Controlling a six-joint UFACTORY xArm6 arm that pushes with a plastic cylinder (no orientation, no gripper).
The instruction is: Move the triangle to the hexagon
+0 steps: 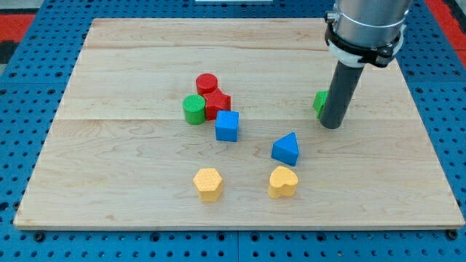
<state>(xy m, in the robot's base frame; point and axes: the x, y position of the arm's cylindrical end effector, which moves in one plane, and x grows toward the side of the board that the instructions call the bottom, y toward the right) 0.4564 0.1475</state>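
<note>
Eight small blocks spread over a pale wooden board (pixel 109 167), itself set on a blue pegboard surface (pixel 22 109). Farthest toward the view's left, a green cylinder (pixel 194 109), touching a red block (pixel 217 104) of unclear shape on its right. Just above that pair, toward the view's top, a red cylinder (pixel 207 83), pressed against the red block. Immediately below the red block, a blue cube (pixel 227 125), near it and possibly touching at a corner; cannot tell for certain. Lower down, near the view's bottom, a yellow hexagon (pixel 208 183), standing alone and well apart from the cluster above. Further right, a blue triangle (pixel 286 149), between the blue cube and the rod, well apart from the yellow hexagon. Just below the blue triangle, a yellow heart (pixel 283 182), close beside it but with a slim gap showing. Near the view's right, a green block (pixel 320 102), shape not readable, mostly hidden behind the dark rod. No pincer anywhere on this arm: only the rod, holding nothing. My tip (pixel 332 126) down at the board, just beside the green block, up and to the right of the blue triangle and clear of it.
</note>
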